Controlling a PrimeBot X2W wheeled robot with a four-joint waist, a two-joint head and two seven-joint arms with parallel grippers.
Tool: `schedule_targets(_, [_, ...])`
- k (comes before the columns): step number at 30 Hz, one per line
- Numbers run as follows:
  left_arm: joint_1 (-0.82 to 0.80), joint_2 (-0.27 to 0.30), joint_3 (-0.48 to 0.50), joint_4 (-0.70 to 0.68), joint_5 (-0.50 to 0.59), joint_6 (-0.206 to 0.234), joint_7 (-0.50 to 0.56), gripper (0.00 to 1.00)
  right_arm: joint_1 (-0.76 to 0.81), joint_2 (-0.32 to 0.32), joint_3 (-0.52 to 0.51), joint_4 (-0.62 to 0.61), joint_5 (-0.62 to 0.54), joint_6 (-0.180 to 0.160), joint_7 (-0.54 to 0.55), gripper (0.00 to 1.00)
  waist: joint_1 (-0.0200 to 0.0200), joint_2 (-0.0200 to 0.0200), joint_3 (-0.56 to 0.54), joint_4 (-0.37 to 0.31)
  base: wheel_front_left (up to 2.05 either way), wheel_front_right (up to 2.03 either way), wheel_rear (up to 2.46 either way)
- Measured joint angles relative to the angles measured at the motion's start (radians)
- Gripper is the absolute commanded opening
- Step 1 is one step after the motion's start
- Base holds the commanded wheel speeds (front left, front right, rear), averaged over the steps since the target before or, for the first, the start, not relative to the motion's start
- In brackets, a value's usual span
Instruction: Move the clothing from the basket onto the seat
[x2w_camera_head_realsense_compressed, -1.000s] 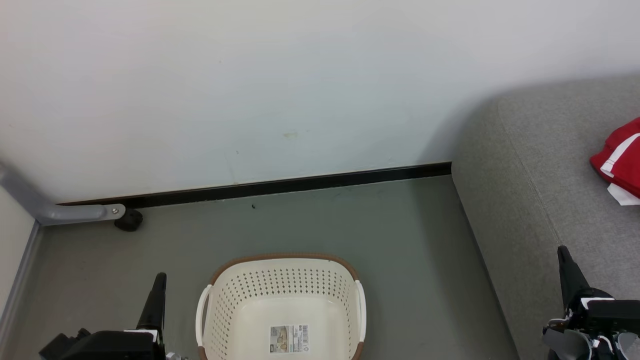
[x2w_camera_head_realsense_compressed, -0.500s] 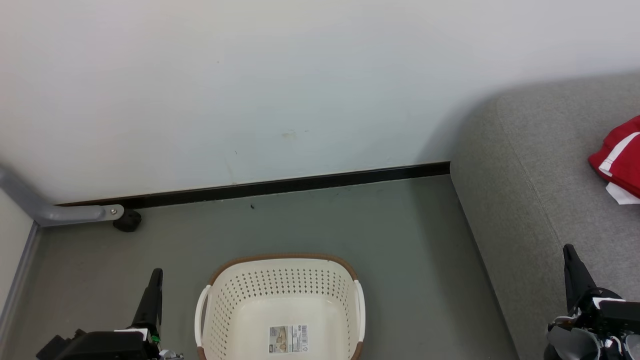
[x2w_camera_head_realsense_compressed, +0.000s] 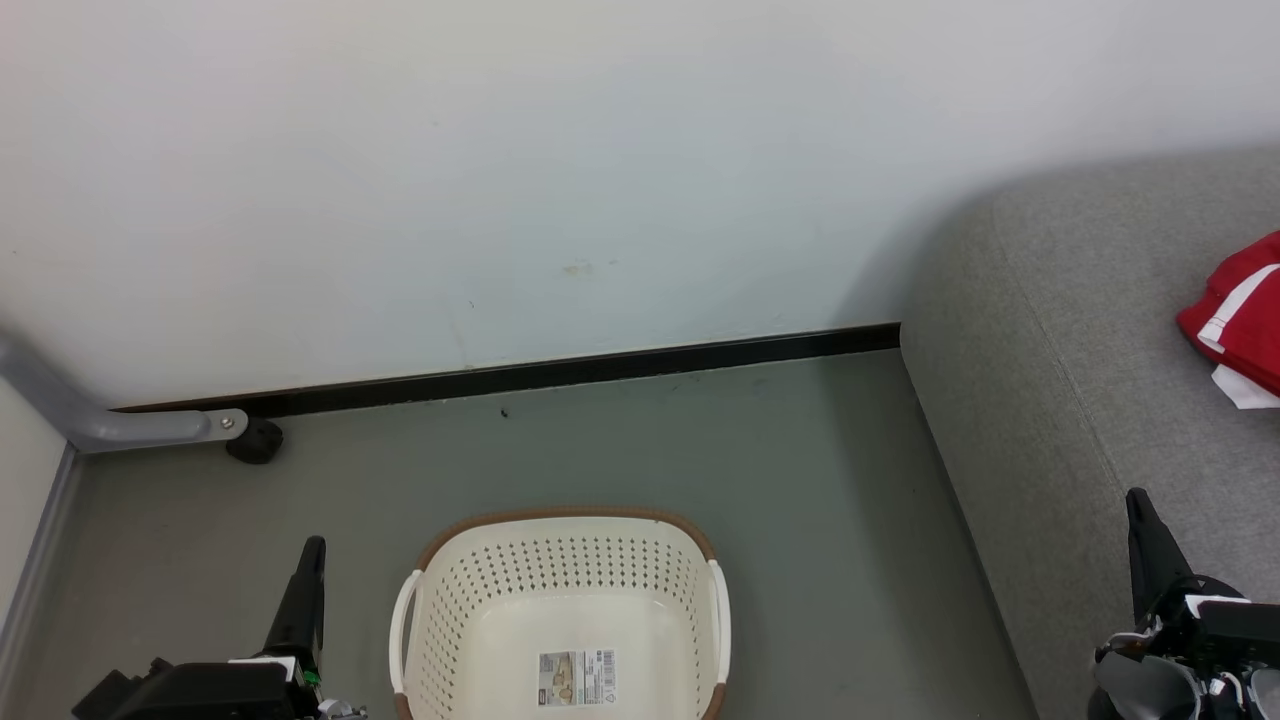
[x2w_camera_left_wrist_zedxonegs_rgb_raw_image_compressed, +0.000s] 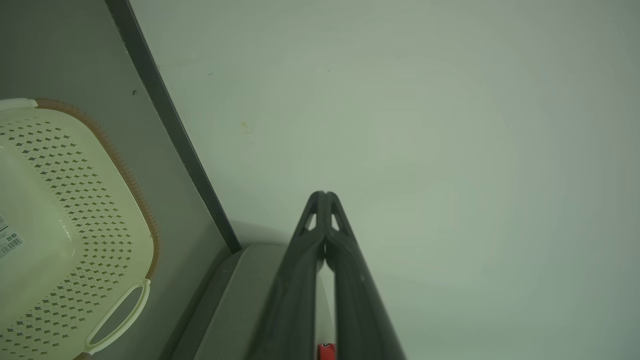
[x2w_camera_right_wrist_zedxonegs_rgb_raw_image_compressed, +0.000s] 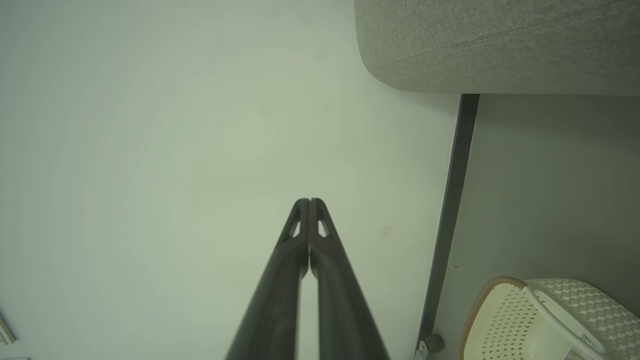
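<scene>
The cream perforated basket stands on the grey floor at the bottom middle, with nothing in it but the label sticker on its bottom. The red clothing with white stripes lies on the grey seat at the right edge. My left gripper is shut, left of the basket, tips together in the left wrist view. Over the seat's front part my right gripper is shut, tips touching in the right wrist view. Both hold nothing. The basket appears in both wrist views.
A white wall with a black baseboard runs behind the basket. A grey metal leg with a black caster stands at the left by the wall. Grey floor lies between basket and seat.
Both grippers have hardly moved compared with a second ago; since half a second ago nothing has visibly moved.
</scene>
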Motion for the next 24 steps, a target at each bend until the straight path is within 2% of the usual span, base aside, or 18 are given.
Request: schedule_targets(24, [0.0, 0.0, 0.0, -0.002, -0.013, 0.0, 0.0, 0.0, 0.0, 0.0, 0.0, -0.001, 0.001, 0.0, 0.0, 0.0, 0.0, 0.0, 0.0, 0.0, 0.0, 0.0, 0.0])
